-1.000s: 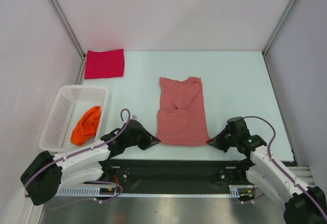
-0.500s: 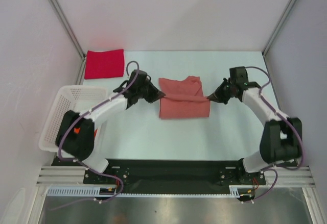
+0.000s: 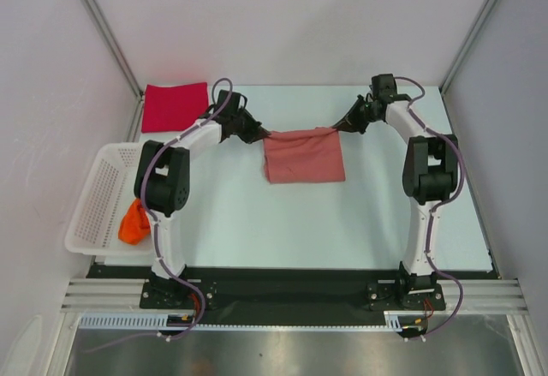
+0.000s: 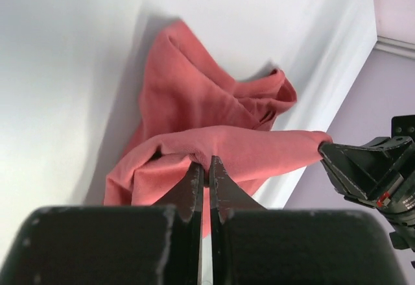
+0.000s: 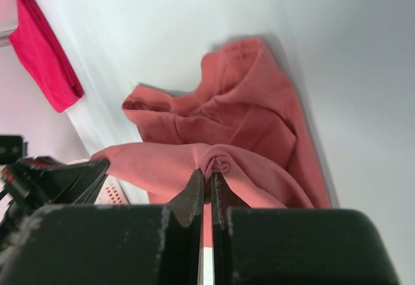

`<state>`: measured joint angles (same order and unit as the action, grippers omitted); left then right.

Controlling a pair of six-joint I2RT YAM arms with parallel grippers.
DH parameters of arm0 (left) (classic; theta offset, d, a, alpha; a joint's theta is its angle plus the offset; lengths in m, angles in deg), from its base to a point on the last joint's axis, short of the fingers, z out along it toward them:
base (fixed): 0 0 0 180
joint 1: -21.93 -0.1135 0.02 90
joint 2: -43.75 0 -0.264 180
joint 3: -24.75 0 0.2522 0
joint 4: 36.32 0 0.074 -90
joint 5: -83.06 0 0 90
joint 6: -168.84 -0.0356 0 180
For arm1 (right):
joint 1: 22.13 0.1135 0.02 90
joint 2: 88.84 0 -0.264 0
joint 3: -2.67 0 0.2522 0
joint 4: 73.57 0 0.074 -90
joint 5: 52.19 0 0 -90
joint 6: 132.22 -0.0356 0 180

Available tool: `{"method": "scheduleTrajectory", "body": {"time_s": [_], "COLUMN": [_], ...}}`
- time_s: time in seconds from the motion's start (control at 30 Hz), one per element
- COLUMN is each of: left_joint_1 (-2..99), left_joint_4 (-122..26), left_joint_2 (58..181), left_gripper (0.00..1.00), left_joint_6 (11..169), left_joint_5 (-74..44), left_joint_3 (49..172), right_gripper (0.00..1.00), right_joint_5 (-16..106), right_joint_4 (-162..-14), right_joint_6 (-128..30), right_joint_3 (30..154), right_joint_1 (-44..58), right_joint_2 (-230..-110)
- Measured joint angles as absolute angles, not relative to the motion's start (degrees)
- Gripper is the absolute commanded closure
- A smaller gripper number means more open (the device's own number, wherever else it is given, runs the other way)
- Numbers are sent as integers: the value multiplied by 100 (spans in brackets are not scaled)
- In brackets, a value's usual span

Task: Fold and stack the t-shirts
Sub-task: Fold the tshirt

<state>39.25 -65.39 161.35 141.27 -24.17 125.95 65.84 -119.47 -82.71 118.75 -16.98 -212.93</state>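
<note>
A: Confirm grip.

B: Confirmed for left gripper (image 3: 257, 134) and right gripper (image 3: 340, 125): both pinched tight on pink tee (image 3: 304, 158), one upper corner each, centre of frame. Edge stretched between them, rest draped on table (image 3: 257, 222).

A: List risks.

B: Slipping out of one pinch if pulled wider, since only a thin fold of cloth shows between the fingers in each wrist view. Skewed fold if lowered unevenly or out of line. Trapped creases from the rumpled layers seen underneath.

A: Locate other tees.

B: Red tee (image 3: 175, 106), folded flat, upper left. Orange tee (image 3: 133, 222), crumpled in basket (image 3: 94, 196), lower left, partly behind left arm. Possible snag on red tee if carried left too low.
</note>
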Motion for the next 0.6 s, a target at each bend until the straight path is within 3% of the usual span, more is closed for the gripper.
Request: {"method": "scheduleTrajectory", "body": {"time_s": [0.33, 0.43, 0.47, 0.6], "left_joint_1": [3759, 3744, 3735, 3700], "left_joint_4": [-6583, -6583, -6598, -7396], "left_joint_2": [17023, 17143, 17217, 17770], "left_gripper": [95, 79, 76, 63], "left_joint_6": [14151, 14156, 14142, 13655], "left_joint_5": [-2736, -2806, -2828, -2662], "left_joint_3": [13465, 13559, 13636, 14746], "right_gripper": [100, 98, 97, 71], "right_joint_5": [7000, 7083, 7129, 7214], "right_joint_4": [-12004, -11999, -11988, -11925], "right_joint_6": [-8399, -8426, -8437, -8360], "right_joint_3": [12551, 12688, 12737, 12844], "right_joint_1": [-1803, -1834, -1849, -1921], "right_joint_2": [-22075, -22213, -22255, -22366]}}
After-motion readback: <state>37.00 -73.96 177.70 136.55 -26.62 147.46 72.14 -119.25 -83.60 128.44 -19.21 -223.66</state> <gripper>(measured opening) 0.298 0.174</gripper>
